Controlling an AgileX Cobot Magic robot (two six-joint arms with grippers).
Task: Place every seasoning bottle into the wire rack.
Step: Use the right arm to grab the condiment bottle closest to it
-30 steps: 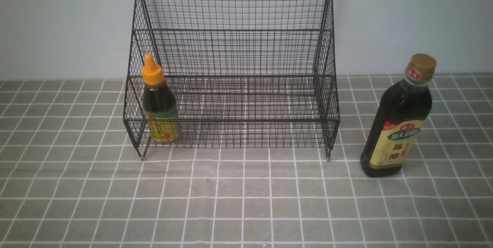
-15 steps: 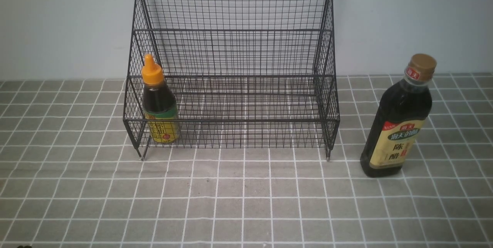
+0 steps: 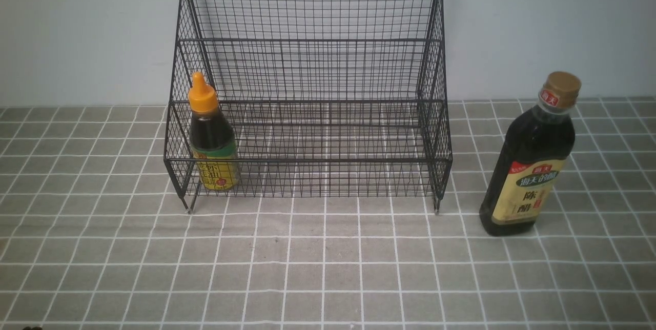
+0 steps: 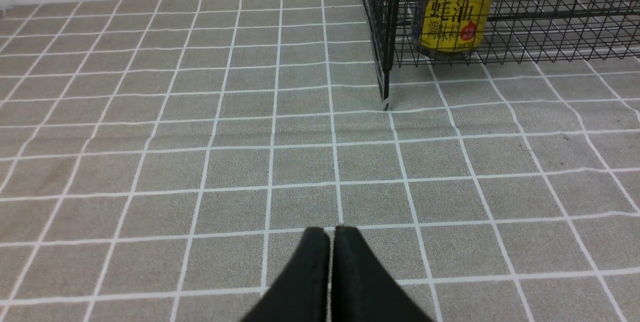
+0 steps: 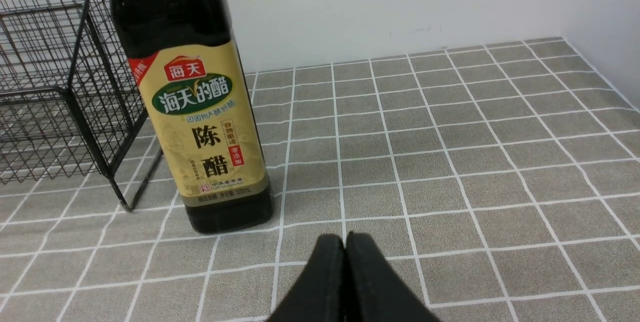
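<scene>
Over the last second almost nothing has moved: both bottles and the rack [image 3: 307, 40] sit exactly where they were, and only a dark speck [image 3: 32, 327] has crept in at the front view's lower left edge, too small to identify. By my reading, one half of the job is done and the second has not started. The left tool [image 4: 331, 234] has its fingers pressed together on nothing, low over the counter [image 3: 328, 268], with the rack's corner leg well ahead of it and the short bottle [image 3: 211, 138] beyond that, upright inside the lowest tier at that end. The right tool [image 5: 345, 239] is likewise closed and empty, and the tall bottle [image 3: 530, 166] stands near ahead of it, toward the rack side, on the counter just outside the rack. That bottle is upright, dark liquid up to its shoulder, with a brown cap and a beige label with a green band facing the tool. The short one has an orange nozzle cap and a yellow label.
</scene>
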